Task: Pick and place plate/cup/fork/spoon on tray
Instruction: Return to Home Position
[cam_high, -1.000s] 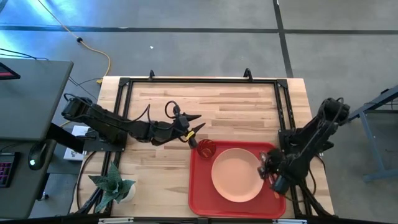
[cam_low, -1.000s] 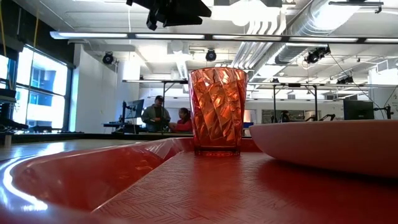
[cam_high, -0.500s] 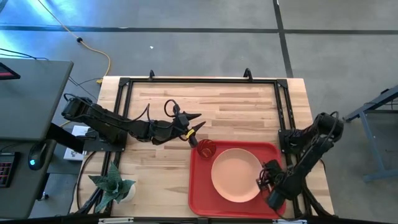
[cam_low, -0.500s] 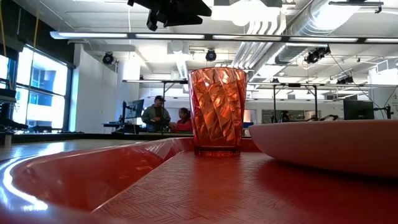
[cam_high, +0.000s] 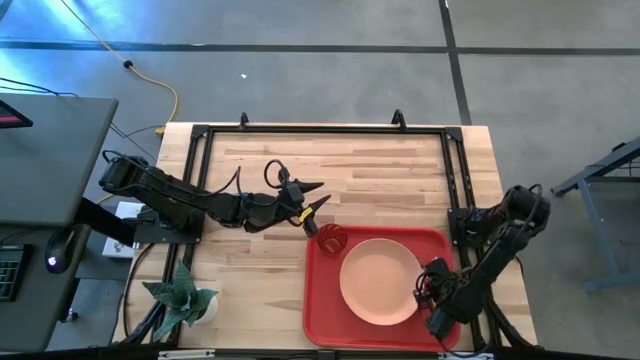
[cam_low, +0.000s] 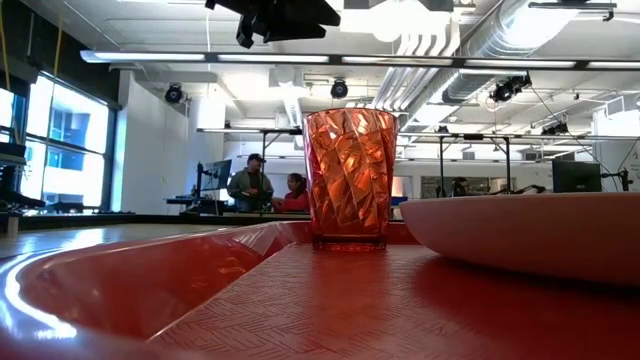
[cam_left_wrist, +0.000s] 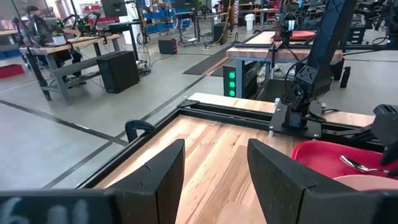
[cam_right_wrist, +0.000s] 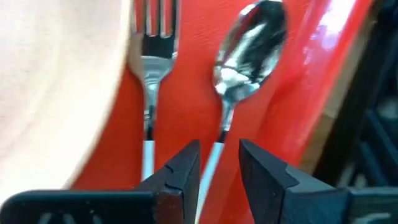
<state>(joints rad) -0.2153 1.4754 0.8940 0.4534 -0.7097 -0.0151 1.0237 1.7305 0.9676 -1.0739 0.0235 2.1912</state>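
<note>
The right gripper hangs low over the right edge of the large flat red rectangular plastic tray. Its jaws stand parted and grip nothing. In the right wrist view, the small spoon with a silver metal bowl and slim orange handle lies flat on the tray straight ahead of the right gripper's tips, and its handle runs back under the gap between the jaws. The small fork with silver tines and a slim orange handle lies parallel just beside the spoon, ahead of one jaw. The round, shallow, peach-pink plastic plate borders the fork on its far side.

The left gripper hovers over the bare wooden surface. Its jaws are partly open and empty. The small translucent orange-red plastic tumbler stands upright in the tray's corner, near these jaws and off to one side of their tips. It is close beside the plate, but whether the two touch cannot be told.
</note>
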